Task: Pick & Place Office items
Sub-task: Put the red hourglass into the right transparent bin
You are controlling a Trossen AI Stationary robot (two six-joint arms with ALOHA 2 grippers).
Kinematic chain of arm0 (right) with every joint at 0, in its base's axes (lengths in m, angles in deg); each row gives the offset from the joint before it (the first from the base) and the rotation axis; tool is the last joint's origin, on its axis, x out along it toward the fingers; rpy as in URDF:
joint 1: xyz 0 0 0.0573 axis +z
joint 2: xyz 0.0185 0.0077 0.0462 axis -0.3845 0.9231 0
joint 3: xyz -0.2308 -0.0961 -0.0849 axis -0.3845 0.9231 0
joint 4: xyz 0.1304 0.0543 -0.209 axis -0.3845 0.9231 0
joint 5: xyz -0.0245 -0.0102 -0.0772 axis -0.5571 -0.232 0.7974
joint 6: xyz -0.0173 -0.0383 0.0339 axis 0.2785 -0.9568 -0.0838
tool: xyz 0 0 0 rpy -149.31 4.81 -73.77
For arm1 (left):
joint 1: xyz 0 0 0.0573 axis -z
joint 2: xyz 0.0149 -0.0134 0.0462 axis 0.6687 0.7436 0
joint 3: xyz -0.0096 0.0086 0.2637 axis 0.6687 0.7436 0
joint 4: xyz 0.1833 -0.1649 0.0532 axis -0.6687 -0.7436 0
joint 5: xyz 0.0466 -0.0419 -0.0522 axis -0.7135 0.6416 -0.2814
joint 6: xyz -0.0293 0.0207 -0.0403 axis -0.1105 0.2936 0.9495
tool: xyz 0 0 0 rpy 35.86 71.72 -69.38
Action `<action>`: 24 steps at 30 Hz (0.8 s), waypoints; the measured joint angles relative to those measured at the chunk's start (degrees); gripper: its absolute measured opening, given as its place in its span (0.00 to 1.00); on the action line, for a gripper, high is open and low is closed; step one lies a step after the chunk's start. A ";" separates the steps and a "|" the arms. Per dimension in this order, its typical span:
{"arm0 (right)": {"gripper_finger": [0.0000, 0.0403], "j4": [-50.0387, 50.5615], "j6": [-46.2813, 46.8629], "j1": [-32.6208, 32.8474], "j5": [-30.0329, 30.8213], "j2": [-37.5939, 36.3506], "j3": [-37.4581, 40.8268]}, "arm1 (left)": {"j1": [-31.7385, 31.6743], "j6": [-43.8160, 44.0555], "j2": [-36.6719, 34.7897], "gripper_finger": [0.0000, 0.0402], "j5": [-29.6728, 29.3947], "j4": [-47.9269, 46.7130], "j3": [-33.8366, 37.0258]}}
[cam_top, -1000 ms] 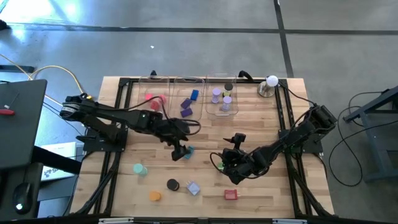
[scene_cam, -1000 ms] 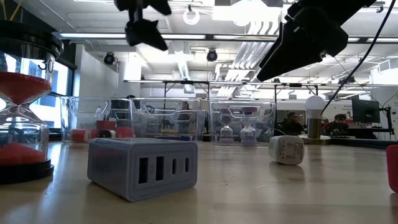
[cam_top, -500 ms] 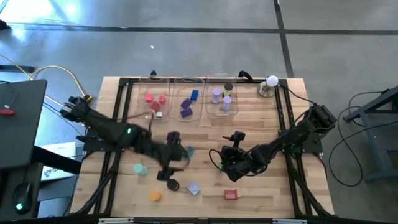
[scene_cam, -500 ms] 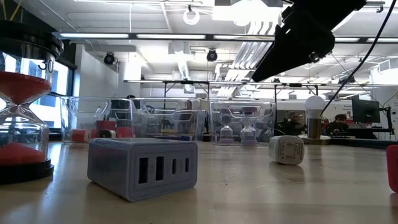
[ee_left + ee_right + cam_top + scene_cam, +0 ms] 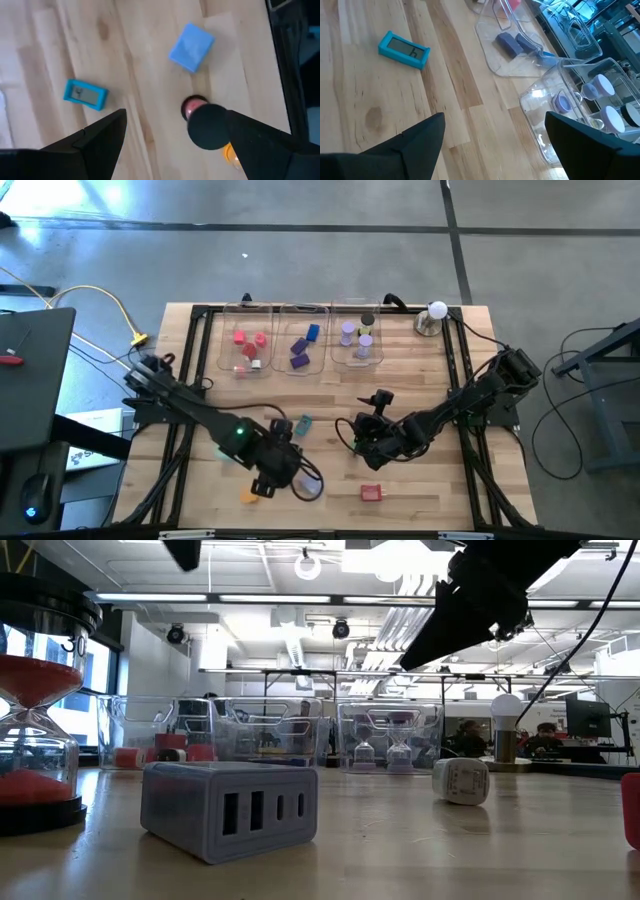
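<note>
Even bright overhead light; ceiling lamps (image 5: 307, 567) flare white in low view. Soft short shadows on wooden table (image 5: 330, 395). Left wrist view motion-blurred, soft throughout. Low view: foreground grey block (image 5: 229, 810) sharp, far room hazy. Clear trays (image 5: 555, 95) show glare streaks.

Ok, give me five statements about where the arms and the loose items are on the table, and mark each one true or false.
1. The left gripper hangs over the loose items near the table's front edge. True.
2. The left gripper's fingers are clamped on the teal clock. False: they are open, and the clock lies free on the wood.
3. The right gripper is open with nothing between its fingers. True.
4. All three clear trays are empty. False: each holds coloured pieces.
5. The red block lies inside a tray. False: it sits on the table near the front edge.
</note>
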 joint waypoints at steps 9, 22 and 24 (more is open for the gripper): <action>0.83 -0.20 0.00 0.00 -0.20 0.00 0.00 | 0.47 3.92 -0.30 0.82 2.86 0.36 0.00; 0.83 -0.22 -0.01 0.02 -1.13 0.00 0.00 | 0.57 5.12 -0.17 0.82 2.78 0.40 0.02; 0.83 -0.22 0.21 0.02 -1.15 0.00 0.00 | 0.57 3.42 0.10 0.82 2.66 0.41 0.01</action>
